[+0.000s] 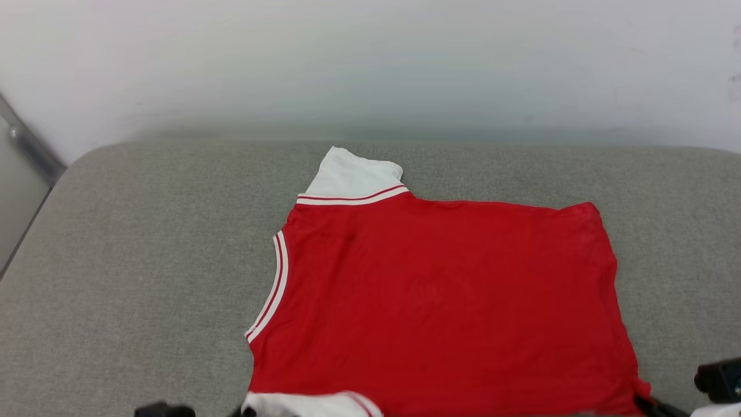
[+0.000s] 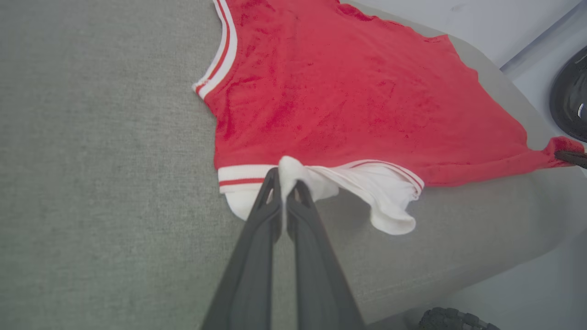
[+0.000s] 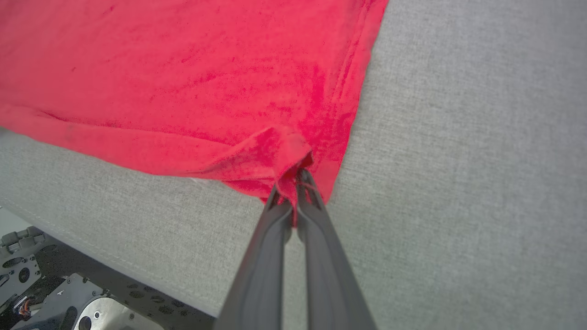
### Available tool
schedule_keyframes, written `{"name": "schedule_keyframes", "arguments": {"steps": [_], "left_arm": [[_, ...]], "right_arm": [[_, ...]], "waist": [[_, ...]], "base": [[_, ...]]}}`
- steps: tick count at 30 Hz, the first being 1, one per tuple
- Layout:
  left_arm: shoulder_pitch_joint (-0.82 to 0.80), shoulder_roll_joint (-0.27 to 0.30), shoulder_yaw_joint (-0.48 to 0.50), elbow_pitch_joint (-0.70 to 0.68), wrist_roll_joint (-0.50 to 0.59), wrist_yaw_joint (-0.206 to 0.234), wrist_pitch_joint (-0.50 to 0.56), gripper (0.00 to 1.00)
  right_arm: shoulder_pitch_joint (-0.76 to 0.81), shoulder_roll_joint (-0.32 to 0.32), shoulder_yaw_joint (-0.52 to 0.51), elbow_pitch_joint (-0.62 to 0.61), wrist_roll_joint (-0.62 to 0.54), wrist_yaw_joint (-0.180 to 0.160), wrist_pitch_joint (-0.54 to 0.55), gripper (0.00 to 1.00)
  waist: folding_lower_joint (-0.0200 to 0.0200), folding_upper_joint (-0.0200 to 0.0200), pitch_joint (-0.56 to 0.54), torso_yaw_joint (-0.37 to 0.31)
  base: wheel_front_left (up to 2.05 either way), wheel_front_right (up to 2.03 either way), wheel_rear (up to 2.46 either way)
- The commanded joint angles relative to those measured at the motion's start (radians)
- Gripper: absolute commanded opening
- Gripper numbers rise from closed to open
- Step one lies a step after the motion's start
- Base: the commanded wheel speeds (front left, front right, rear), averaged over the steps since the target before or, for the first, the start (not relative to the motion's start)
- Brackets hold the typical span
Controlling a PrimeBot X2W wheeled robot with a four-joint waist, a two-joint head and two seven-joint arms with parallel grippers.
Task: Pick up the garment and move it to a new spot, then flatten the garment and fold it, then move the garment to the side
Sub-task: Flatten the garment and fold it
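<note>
The garment [image 1: 446, 295] lies spread on the grey cushion, plain red side up, one white sleeve [image 1: 350, 174] at the far edge and the other [image 1: 301, 404] at the near edge. My left gripper [image 2: 285, 181] is shut on that near white sleeve [image 2: 367, 192], pinching a fold of it. My right gripper [image 3: 293, 183] is shut on the garment's near red hem corner [image 3: 284, 156], which bunches up between the fingers. In the head view the left gripper [image 1: 243, 412] and right gripper [image 1: 642, 402] barely show at the bottom edge. The printed side is hidden.
The grey cushion [image 1: 127, 278] extends bare to the left and right of the garment. A white wall [image 1: 370, 63] rises behind it. The cushion's front edge drops to the robot base [image 3: 55, 293], with a dark wheel [image 2: 568, 101] beside the cushion.
</note>
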Motion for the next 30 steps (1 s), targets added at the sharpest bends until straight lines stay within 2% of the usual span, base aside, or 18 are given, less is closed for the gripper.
{"name": "schedule_keyframes", "arguments": {"steps": [1, 8, 18, 30], "left_arm": [[-0.037, 0.002, 0.008, 0.006, 0.02, -0.006, -0.001, 0.0], [-0.231, 0.003, 0.029, 0.054, 0.077, -0.062, 0.027, 0.0], [-0.49, -0.017, 0.049, 0.198, 0.115, -0.155, 0.081, 0.0], [-0.61, -0.112, 0.001, 0.5, 0.12, -0.26, 0.078, 0.0]], "right_arm": [[-0.023, 0.007, -0.015, -0.008, -0.005, -0.001, -0.003, 0.0], [-0.089, 0.017, -0.054, -0.026, -0.005, -0.001, -0.006, 0.0], [-0.264, 0.007, -0.024, -0.021, -0.019, -0.001, 0.024, 0.0], [-0.392, 0.028, 0.069, 0.116, -0.031, -0.001, 0.004, 0.0]], "waist": [[0.0001, 0.0, 0.01, 0.0], [0.0001, 0.0, 0.068, -0.017], [0.0001, 0.0, 0.217, -0.045], [0.0001, 0.0, 0.327, -0.056]], "base": [[0.0, 0.0, 0.0], [0.0, 0.0, 0.0], [0.0, 0.0, 0.0], [0.0, 0.0, 0.0]]}}
